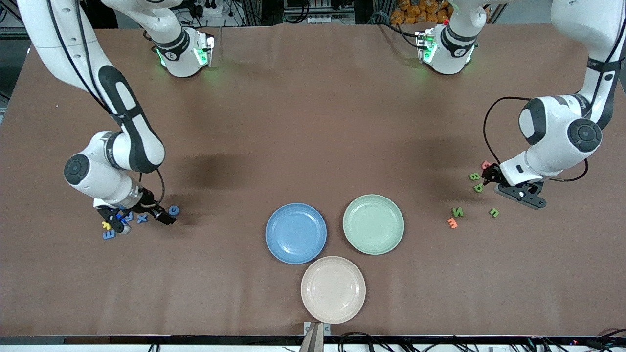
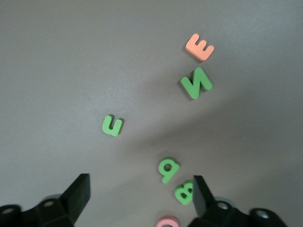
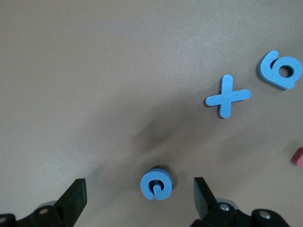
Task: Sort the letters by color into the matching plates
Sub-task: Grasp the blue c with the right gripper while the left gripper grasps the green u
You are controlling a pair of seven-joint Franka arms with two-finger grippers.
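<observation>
Nearest the camera sits the beige plate [image 1: 333,289], which takes no part in the sort; just above it the blue plate [image 1: 296,233] and green plate [image 1: 373,224] lie side by side, both bare, so no letter has been delivered yet. The plates sit mid-tabletop [image 1: 313,122], likely so either arm can reach them.

Blue letters cluster at the right arm's end. The right gripper [image 3: 139,198] hangs low over them with jaws spread wide, empty, straddling the blue G [image 3: 156,184]; the X [image 3: 227,95] and the 6 [image 3: 280,69] lie close by. That looks like a lineup for a pinch on the G.

Green letters lie scattered at the left arm's end. The left gripper [image 2: 141,196] is higher up, wide open and empty, with the green B [image 2: 183,192] beside one finger and the P [image 2: 167,169] just ahead. The N [image 2: 196,83] and the orange E [image 2: 200,47] lie nearer the camera.
</observation>
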